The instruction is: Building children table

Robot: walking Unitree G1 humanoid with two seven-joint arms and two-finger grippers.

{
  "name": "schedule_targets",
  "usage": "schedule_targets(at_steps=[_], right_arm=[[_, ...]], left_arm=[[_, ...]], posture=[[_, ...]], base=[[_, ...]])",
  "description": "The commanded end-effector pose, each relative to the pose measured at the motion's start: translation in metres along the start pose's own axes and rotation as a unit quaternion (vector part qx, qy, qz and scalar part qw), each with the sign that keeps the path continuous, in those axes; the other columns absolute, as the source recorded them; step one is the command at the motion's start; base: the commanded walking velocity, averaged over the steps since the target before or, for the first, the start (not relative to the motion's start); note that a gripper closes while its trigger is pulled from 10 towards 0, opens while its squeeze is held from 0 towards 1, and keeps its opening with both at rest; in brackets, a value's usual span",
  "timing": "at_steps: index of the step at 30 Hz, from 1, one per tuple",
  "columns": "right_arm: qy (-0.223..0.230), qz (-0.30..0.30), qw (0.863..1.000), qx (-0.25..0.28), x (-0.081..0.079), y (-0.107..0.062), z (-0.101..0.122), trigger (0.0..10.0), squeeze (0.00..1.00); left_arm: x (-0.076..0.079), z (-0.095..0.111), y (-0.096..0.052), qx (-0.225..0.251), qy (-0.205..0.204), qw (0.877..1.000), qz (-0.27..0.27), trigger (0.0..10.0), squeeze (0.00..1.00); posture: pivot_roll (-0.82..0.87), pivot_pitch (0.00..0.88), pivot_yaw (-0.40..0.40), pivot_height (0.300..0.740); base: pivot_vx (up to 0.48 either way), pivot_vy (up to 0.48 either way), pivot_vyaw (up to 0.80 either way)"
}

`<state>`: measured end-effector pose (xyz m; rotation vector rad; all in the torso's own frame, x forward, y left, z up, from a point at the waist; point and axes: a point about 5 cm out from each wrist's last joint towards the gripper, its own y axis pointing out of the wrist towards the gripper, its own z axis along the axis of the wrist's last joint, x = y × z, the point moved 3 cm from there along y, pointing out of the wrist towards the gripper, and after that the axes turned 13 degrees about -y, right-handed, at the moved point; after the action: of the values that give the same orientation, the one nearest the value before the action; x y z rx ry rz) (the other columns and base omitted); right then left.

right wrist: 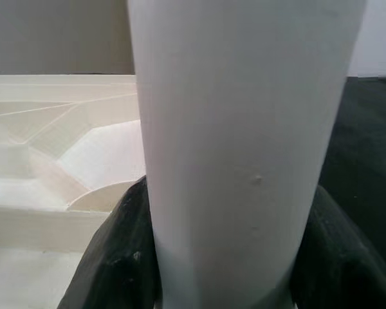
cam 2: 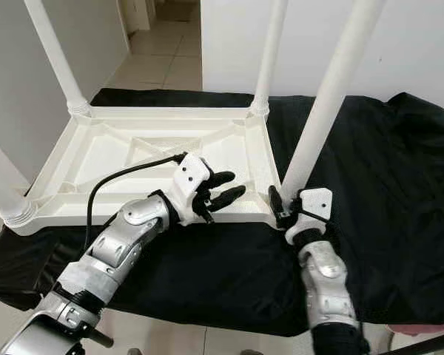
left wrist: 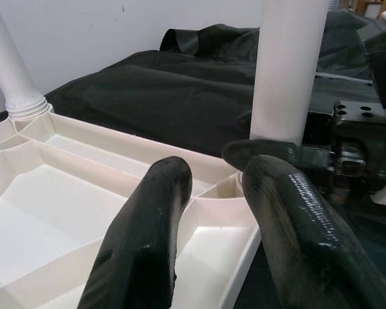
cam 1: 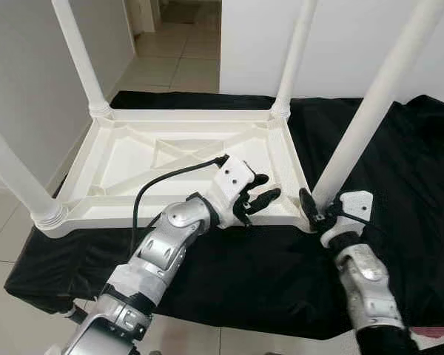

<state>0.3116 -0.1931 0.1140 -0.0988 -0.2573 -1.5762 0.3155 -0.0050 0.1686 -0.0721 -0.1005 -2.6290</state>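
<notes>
The right gripper [cam 1: 320,212] is clamped around the base of the near leg [cam 1: 370,111], at the corner of the upturned top [cam 1: 126,159]. Just beside it, the left gripper [cam 1: 257,200] hovers unclenched over the rim. If the leg tilts, I think it can jam in the socket

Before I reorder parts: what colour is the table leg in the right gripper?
White, clearest in the right wrist view: table leg.

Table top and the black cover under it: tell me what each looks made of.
Table top: likely moulded plastic, matte off-white, judging by its ribbed underside and one-piece corner sockets. Black cover: apparently thin woven fabric, dull finish; it wrinkles and drapes over the edge.
</notes>
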Motion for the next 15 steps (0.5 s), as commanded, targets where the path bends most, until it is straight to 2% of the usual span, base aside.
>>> schedule_targets(at_steps=[1, 2, 3, 6, 7, 9, 15], right_arm=[[0.002, -0.099, 0.992, -0.074, 0.015, -0.009, -0.024, 10.0, 0.0], [0.009, -0.149, 0.984, -0.091, 0.017, -0.012, -0.027, 10.0, 0.0], [0.012, -0.174, 0.98, -0.1, 0.018, -0.014, -0.028, 10.0, 0.0], [0.021, -0.192, 0.975, -0.11, 0.013, -0.016, -0.031, 10.0, 0.0], [0.034, -0.202, 0.971, -0.121, 0.004, -0.016, -0.034, 10.0, 0.0], [0.072, -0.164, 0.977, -0.116, -0.019, -0.009, -0.033, 10.0, 0.0], [0.069, -0.124, 0.987, -0.077, -0.027, -0.004, -0.02, 10.0, 0.0]], left_arm=[[0.002, -0.003, -0.003, -0.008, -0.002, 1.0, -0.025, 10.0, 0.0], [0.0, -0.002, -0.003, -0.007, -0.002, 1.0, -0.022, 10.0, 0.0], [0.0, -0.002, -0.004, -0.007, -0.002, 1.0, -0.02, 10.0, 0.0], [-0.001, -0.002, -0.004, -0.005, -0.003, 1.0, -0.018, 10.0, 0.0], [-0.001, -0.001, -0.003, -0.004, -0.002, 1.0, -0.017, 10.0, 0.0], [-0.001, 0.001, -0.003, 0.002, -0.004, 1.0, -0.012, 10.0, 0.0], [-0.001, 0.003, -0.003, 0.005, 0.0, 1.0, -0.008, 10.0, 0.0]], posture=[[-0.12, 0.0, 0.004, 0.74], [-0.12, 0.0, 0.003, 0.74], [-0.12, 0.0, 0.003, 0.74], [-0.11, 0.0, 0.003, 0.74], [-0.1, 0.0, 0.0, 0.74], [-0.1, 0.0, 0.001, 0.74], [-0.09, 0.0, -0.002, 0.74]], base=[[0.0, 0.0, 0.0], [0.0, 0.0, 0.0], [0.0, 0.0, 0.0], [0.0, 0.0, 0.0], [0.0, 0.0, 0.0], [0.0, 0.0, 0.0], [0.0, 0.0, 0.0]])
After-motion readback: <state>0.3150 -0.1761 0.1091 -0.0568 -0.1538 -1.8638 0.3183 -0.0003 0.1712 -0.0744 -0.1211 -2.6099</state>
